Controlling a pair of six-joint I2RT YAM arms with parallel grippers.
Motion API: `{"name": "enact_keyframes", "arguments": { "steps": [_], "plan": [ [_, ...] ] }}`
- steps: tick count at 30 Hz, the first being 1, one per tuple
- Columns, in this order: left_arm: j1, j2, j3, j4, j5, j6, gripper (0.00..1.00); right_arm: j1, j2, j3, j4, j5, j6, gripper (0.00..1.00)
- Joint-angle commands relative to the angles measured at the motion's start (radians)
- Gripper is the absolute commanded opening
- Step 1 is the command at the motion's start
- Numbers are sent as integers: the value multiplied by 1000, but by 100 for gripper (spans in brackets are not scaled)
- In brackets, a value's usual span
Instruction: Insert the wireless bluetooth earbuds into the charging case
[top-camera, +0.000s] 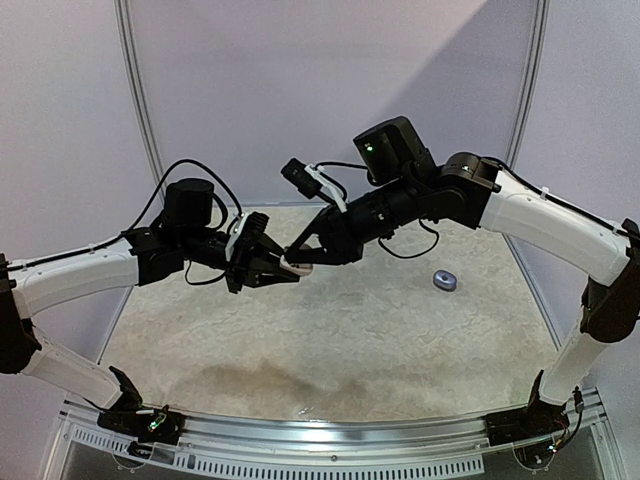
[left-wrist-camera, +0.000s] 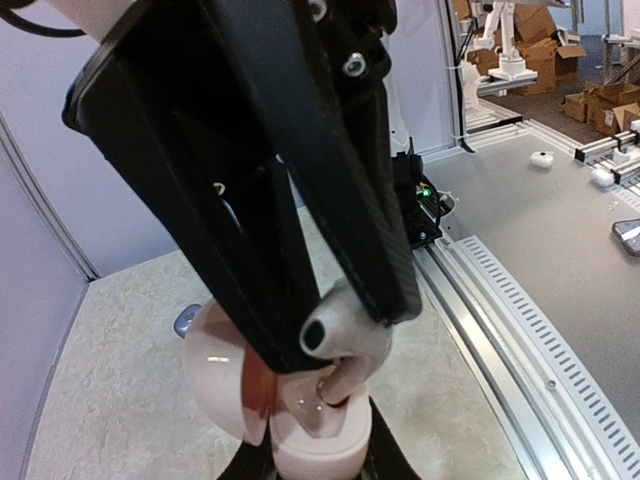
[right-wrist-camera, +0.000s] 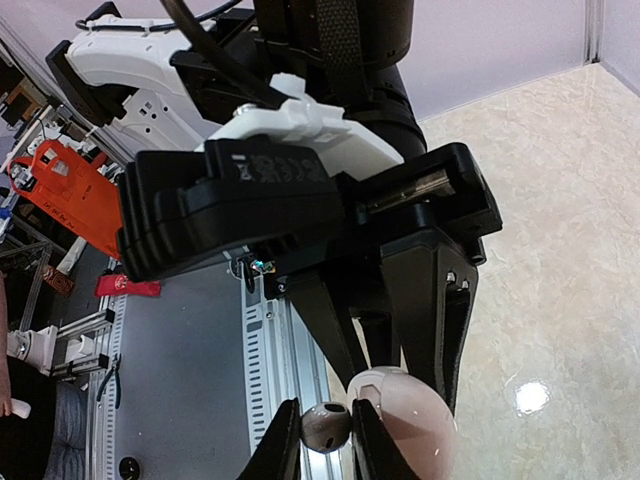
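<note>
My left gripper is shut on a pale pink charging case and holds it in the air above the table, its lid hinged open. My right gripper is shut on a pale earbud, with its fingertips right at the case's open top. In the left wrist view the earbud sits at the mouth of the case, its stem reaching into a socket. The right fingers hide much of the case's inside. In the right wrist view the pink case is just right of my right gripper.
A small blue-grey oval object lies on the marbled table at the right; it also shows in the left wrist view. A metal rail runs along the near edge. Curtain walls stand behind and beside.
</note>
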Motion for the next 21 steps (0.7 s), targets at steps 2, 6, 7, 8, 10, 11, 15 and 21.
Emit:
{"name": "enact_keyframes", "arguments": {
  "steps": [2,6,7,8,10,11,15,21],
  "plan": [
    [0,-23,16,57,87,-16,0,-27,41,-16,-111,102,-7,18],
    [-1,-23,16,57,89,-19,0,-28,45,-7,-105,103,2,18],
    [-1,-23,16,59,90,-21,0,-28,47,-5,-105,102,3,17],
    [-1,-22,16,58,91,-21,0,-27,47,-3,-103,104,6,16],
    [-2,-21,16,58,94,-21,0,-29,49,3,-106,104,11,16],
    [-2,-22,15,58,93,-20,0,-30,50,5,-109,101,12,15],
    [-1,-24,11,41,86,56,0,-35,49,15,-127,85,16,10],
    [-2,-24,10,39,87,141,0,-37,65,45,-155,90,-1,10]
  ]
}}
